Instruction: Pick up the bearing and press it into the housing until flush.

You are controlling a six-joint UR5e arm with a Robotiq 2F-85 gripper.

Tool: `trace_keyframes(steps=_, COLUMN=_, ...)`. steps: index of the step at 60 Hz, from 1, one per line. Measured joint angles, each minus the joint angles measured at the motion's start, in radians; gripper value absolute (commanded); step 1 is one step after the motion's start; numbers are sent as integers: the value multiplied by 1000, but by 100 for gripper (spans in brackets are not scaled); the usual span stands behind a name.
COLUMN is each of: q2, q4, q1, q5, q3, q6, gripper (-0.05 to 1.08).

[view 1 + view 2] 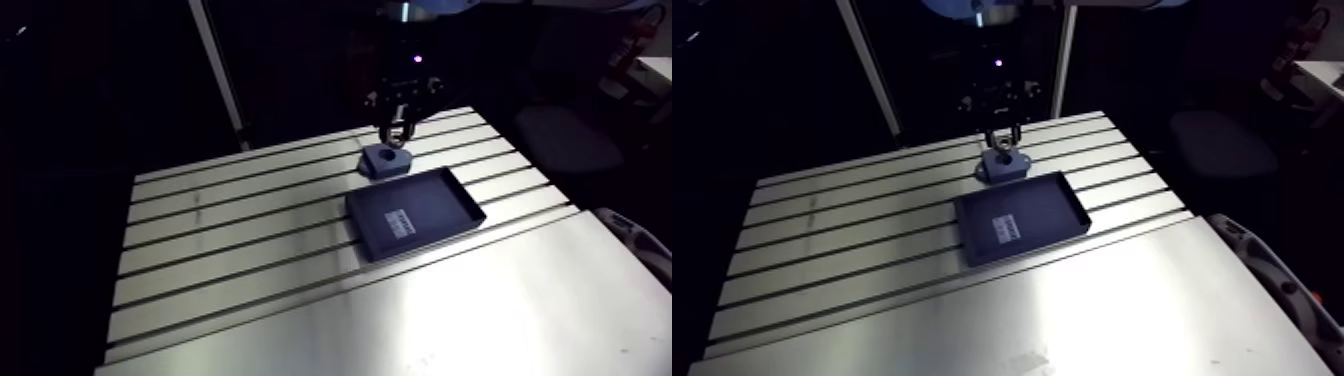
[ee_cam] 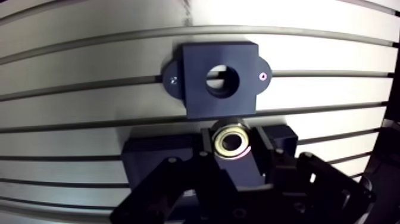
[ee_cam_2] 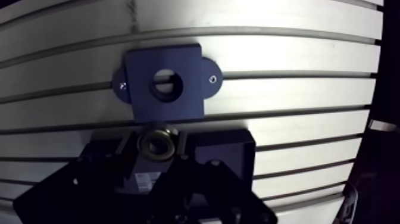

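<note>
Claw clamped on the bearing, housing just ahead.

Over the slotted table, a dark tray lies beside the housing, carrying a pale label whose print is too small to read. The dark housing lies flat just ahead of the fingertips, its round bore empty. The brass-coloured bearing sits pinched between the two fingers, clear of the housing.

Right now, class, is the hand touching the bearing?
Touching. The wrist view shows the bearing pinched between the two fingers of the hand, one finger pressed against each side. The housing lies ahead of it.
</note>
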Motion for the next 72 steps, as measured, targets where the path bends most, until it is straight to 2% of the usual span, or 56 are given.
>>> trace_keyframes(steps=14, q2=41, q4=-16, q1=3, q5=-9, q3=-35, q6=0, gripper=72)
trace_keyframes(steps=31, q2=66, q4=-27, q1=4, q5=-10, q3=-50, q6=1, gripper=72)
trace_keyframes(steps=49, q2=98, q4=-56, q1=5, q5=2, q3=-54, q6=0, gripper=72)
trace_keyframes(steps=72, q2=114, q4=-62, q1=5, q5=6, q3=-52, q6=-1, gripper=72)
